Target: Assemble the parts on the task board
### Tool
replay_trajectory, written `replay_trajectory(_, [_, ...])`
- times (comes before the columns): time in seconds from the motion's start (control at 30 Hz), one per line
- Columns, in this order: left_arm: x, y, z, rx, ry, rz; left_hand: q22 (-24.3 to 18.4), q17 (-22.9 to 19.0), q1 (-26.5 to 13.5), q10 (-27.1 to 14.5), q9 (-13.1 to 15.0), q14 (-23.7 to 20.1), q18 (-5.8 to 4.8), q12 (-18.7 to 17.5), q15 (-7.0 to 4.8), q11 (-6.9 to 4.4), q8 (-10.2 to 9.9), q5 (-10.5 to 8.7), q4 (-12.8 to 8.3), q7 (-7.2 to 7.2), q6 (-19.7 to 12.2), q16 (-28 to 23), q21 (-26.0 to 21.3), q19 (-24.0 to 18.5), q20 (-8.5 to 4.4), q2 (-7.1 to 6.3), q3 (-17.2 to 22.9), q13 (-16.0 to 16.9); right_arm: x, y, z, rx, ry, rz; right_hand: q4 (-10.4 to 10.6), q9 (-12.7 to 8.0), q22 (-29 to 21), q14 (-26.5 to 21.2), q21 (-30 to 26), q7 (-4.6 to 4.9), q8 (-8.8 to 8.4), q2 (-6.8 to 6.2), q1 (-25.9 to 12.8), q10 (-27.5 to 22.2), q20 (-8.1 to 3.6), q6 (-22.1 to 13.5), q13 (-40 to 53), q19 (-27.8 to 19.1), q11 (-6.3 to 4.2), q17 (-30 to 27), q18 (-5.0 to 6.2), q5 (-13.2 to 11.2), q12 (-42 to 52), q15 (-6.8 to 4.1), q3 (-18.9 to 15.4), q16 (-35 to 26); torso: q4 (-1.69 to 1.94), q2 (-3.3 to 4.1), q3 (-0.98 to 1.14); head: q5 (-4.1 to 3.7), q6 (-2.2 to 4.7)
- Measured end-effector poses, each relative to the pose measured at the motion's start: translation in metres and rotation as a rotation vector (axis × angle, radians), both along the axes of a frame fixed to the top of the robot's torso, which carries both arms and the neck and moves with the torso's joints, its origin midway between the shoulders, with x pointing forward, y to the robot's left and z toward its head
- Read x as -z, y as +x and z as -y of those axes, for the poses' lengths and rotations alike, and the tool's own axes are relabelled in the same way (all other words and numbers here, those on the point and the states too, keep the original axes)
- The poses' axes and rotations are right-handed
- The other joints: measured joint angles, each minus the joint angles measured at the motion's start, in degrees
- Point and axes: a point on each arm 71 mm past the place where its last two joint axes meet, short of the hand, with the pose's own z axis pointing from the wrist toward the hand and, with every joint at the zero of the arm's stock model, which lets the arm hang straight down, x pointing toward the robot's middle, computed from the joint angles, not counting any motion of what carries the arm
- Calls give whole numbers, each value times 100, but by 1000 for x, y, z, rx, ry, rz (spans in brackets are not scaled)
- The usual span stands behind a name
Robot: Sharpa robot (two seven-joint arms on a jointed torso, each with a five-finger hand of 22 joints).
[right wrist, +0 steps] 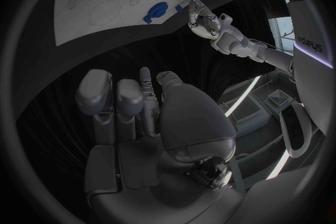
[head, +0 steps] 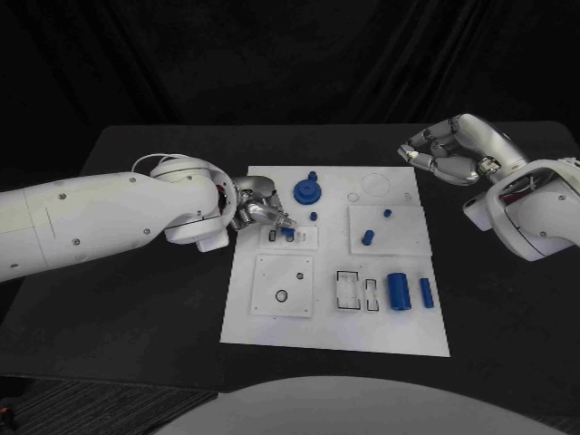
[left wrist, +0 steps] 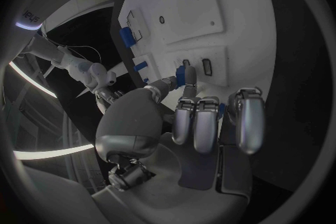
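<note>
The white task board (head: 336,317) lies mid-table. My left hand (head: 255,211) hovers over its left edge and pinches a small blue piece (left wrist: 183,75) between thumb and a finger, just above the slotted plate (head: 294,237), behind which another small blue piece (head: 287,234) stands. A round blue part (head: 310,190) sits behind that plate. Blue pegs (head: 367,237) stand on the right square plate. Two blue cylinders (head: 399,290) lie front right. My right hand (head: 453,149) hangs in the air off the board's back right corner, fingers curled in with nothing in them.
A white square plate with a ring hole (head: 284,285) lies front left on the board. Two framed slots (head: 360,292) are beside the cylinders. Bare black table (head: 133,308) surrounds the board.
</note>
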Motion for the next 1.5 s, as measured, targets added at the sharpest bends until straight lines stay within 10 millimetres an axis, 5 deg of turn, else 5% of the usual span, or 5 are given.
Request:
replay_trajectory(0.87, [5,-1,-3,-3,5,-15,0,0,28,1,5,20,-1,0,22,0,-43,-48,3,1,-43,0,-74,-40,40,28,-3,0,3,-1,0,0,-1,-7,-16,4,-2,1,0,16,0,-41,7,6,0,15,0,0,-6,1,-1,57,-54,19,15,0,-2,-1,1,36,0])
replay_trajectory(1.17, [6,-1,-4,-4,6,-16,0,0,4,3,4,0,-1,0,42,37,-111,-239,65,29,-73,0,-111,-60,60,52,-66,0,3,-1,0,0,-1,-9,-16,3,-2,-16,0,16,0,-39,9,11,0,15,0,0,-11,1,0,57,-57,4,15,0,2,1,1,28,0])
replay_trajectory(1.5, [6,-1,-3,-1,8,-20,0,0,-5,-17,-25,1,-1,0,83,57,-229,-706,198,39,-104,0,-162,-80,80,118,-331,0,4,-1,0,1,-2,-11,-15,8,-3,-17,0,16,0,-37,11,10,0,15,0,0,-10,1,0,57,-55,5,47,0,-2,1,2,38,0])
